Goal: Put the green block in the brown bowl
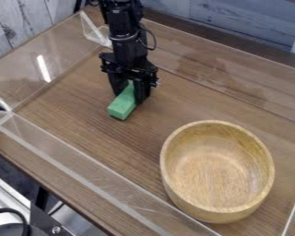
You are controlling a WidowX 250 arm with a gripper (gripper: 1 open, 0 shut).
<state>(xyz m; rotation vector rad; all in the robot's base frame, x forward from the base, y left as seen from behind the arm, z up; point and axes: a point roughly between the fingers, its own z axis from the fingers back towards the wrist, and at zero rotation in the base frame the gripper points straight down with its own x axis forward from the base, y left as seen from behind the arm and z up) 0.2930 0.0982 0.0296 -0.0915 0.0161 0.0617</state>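
Note:
The green block (pixel 122 107) lies on the wooden table, left of centre, its far end between the fingers of my gripper (pixel 132 92). The gripper points straight down and its black fingers (pixel 147 89) press against the block's two sides, so it is shut on the block, which still rests on the table. The brown bowl (pixel 219 171) stands empty at the lower right, well apart from the gripper and the block.
A low transparent wall (pixel 64 175) runs around the table (pixel 199 92), along the left and front edges. A white plank wall rises behind the arm at the top left.

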